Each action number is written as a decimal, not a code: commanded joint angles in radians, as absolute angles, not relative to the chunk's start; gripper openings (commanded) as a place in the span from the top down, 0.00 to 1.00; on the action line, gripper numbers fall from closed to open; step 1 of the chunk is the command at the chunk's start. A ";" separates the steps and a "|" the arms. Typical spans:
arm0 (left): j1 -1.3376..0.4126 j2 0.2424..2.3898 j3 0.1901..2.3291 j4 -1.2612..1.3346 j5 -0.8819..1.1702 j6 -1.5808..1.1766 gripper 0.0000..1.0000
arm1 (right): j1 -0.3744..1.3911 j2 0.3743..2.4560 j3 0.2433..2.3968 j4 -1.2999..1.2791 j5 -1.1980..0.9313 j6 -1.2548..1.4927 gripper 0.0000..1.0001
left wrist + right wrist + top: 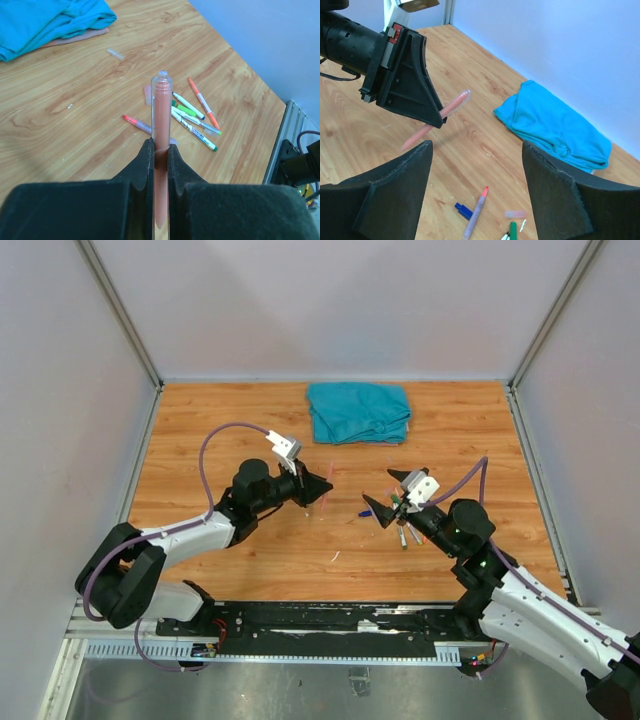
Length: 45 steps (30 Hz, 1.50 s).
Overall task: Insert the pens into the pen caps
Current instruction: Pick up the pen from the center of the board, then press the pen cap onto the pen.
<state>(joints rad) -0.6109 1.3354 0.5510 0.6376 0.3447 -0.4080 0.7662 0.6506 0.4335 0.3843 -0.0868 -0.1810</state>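
- Left arm [190, 532] reaches from the near-left corner in toward the middle of the table [220, 430], elbow bent. Right arm [520, 595] comes in the same way from the near-right, so the two grippers face each other with a gap between them.
- Left gripper [320, 486]: jaws clamped tight on a salmon pen [160, 115], held crosswise at the fingertips, up off the wood.
- That pen's long axis runs roughly near-to-far — the clear-capped end aims toward the blue cloth [358, 412], the bare end back toward the bases.
- Right gripper [476, 146]: jaws wide apart, nothing between them, hanging over the loose pens [195, 131].
- Count: one pen held, and roughly six loose ones lying flat in a scatter right of centre — they overlap, so I can't swear to it.
- Loose caps: one clear cap [115, 54], one pink cap [147, 94], one blue cap [462, 210].
- One cloth, at the far edge.
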 commanded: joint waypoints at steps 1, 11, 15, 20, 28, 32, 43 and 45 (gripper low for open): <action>-0.642 1.347 0.587 0.642 0.375 -0.360 0.99 | 0.783 0.638 0.480 0.346 -0.155 -0.299 0.27; -0.671 1.349 0.599 0.638 0.402 -0.324 0.99 | 0.792 0.677 0.621 0.066 -0.287 -0.573 0.16; -0.680 1.349 0.604 0.640 0.428 -0.309 0.99 | 0.802 0.716 0.681 -0.054 -0.287 -0.662 0.10; -0.689 1.349 0.599 0.668 0.478 -0.305 1.00 | 0.832 0.712 0.675 -0.106 -0.332 -0.791 0.02; -0.703 1.345 0.594 0.700 0.544 -0.298 1.00 | 0.889 0.746 0.699 -0.114 -0.322 -0.857 0.02; -0.707 1.332 0.586 0.715 0.560 -0.295 0.99 | 0.904 0.785 0.716 -0.068 -0.235 -0.832 0.01; -0.710 1.312 0.570 0.746 0.596 -0.295 1.00 | 0.913 0.813 0.693 0.001 -0.204 -0.849 0.01; -0.710 1.308 0.564 0.758 0.604 -0.294 0.99 | 0.913 0.813 0.692 -0.004 -0.205 -0.852 0.01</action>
<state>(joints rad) -0.6983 1.3403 0.5739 0.6884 0.5671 -0.3145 0.9005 0.8181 0.6827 -0.0422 -0.2188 -0.8227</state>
